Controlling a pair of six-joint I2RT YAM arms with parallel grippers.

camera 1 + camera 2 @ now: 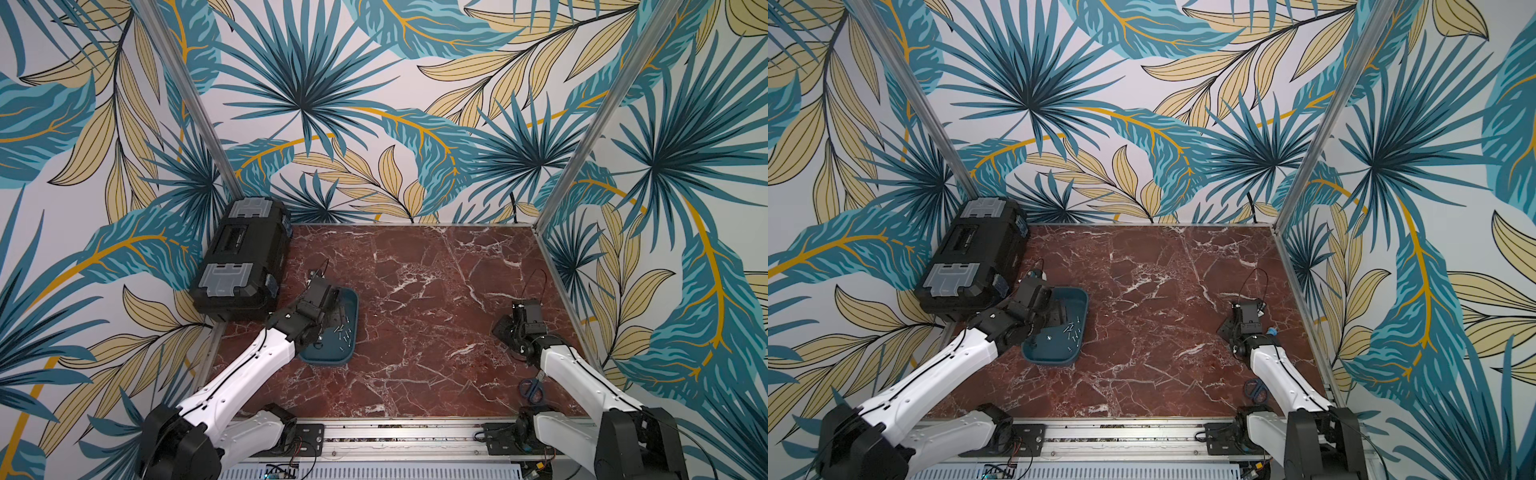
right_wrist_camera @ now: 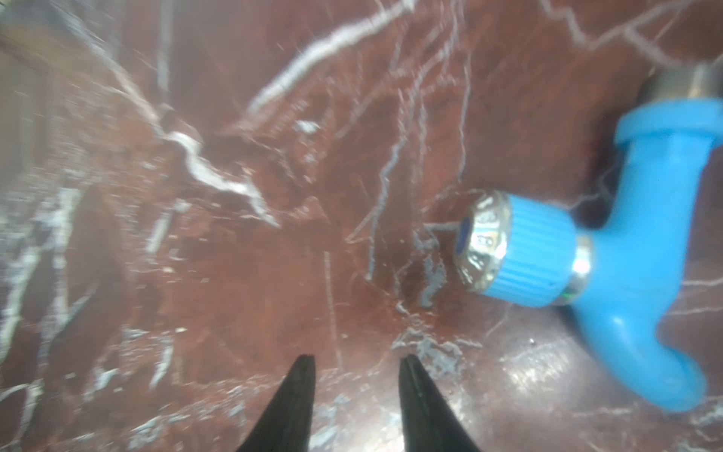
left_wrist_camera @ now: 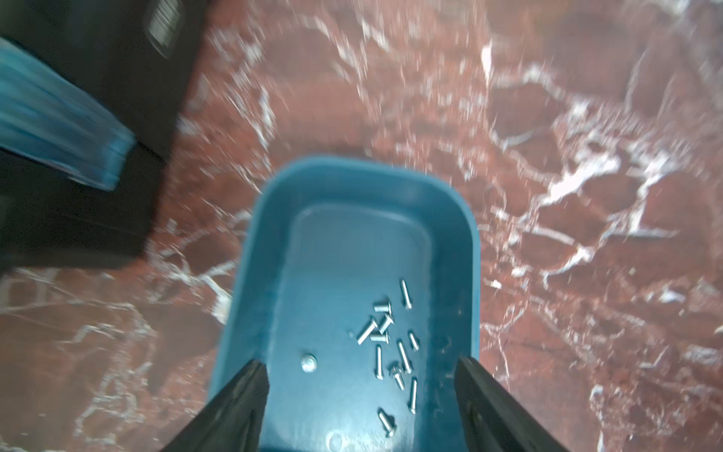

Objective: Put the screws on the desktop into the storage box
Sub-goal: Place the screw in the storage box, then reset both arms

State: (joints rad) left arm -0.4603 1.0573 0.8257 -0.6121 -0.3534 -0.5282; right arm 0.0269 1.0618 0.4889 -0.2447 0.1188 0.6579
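The teal storage box [image 1: 353, 307] lies on the reddish marble desktop [image 1: 415, 291] at the left, beside the toolbox. Several silvery screws [image 1: 344, 332] lie loose on the box floor, clearest in the left wrist view [image 3: 391, 344]. My left gripper [image 3: 360, 362] hangs over the box [image 3: 364, 168] with its jaws wide open and nothing between them. My right gripper [image 2: 357, 358] is at the right side of the desktop [image 2: 234, 274], low over bare marble, open with an empty gap. On the marble, tiny pale flecks cannot be told from veins.
A black toolbox [image 1: 245, 257] stands at the back left, close to the storage box. A blue plastic tap [image 2: 626, 266] lies just beside my right gripper. Blue-handled scissors [image 1: 532, 388] lie under the right arm near the front aluminium rail [image 1: 395, 436].
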